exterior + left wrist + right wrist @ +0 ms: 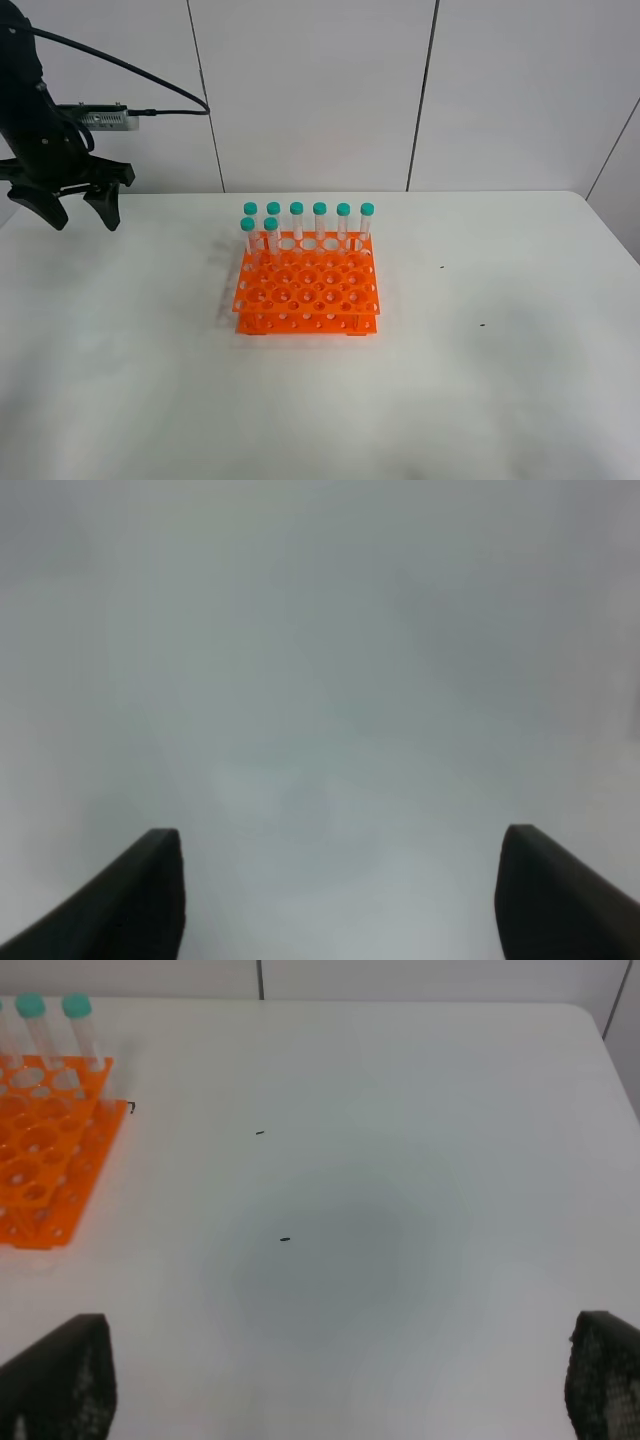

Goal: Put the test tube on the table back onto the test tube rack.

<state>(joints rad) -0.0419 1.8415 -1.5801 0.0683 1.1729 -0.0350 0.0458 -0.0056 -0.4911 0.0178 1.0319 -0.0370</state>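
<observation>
The orange test tube rack (305, 285) stands in the middle of the white table (500, 390). Several teal-capped test tubes (320, 222) stand upright in its far rows and far left corner. No test tube lies on the table in any view. My left gripper (82, 220) hangs open and empty above the table's far left, well away from the rack; in the left wrist view (340, 832) only bare table shows between its fingers. My right gripper (342, 1322) is open and empty over bare table, to the right of the rack (40, 1160) and two tubes (78, 1022). It does not show in the exterior view.
A white panelled wall (320, 90) runs behind the table. A black cable (130, 68) loops from the left arm. Two small dark specks (285, 1239) mark the table right of the rack. The table's right edge (610, 230) is rounded.
</observation>
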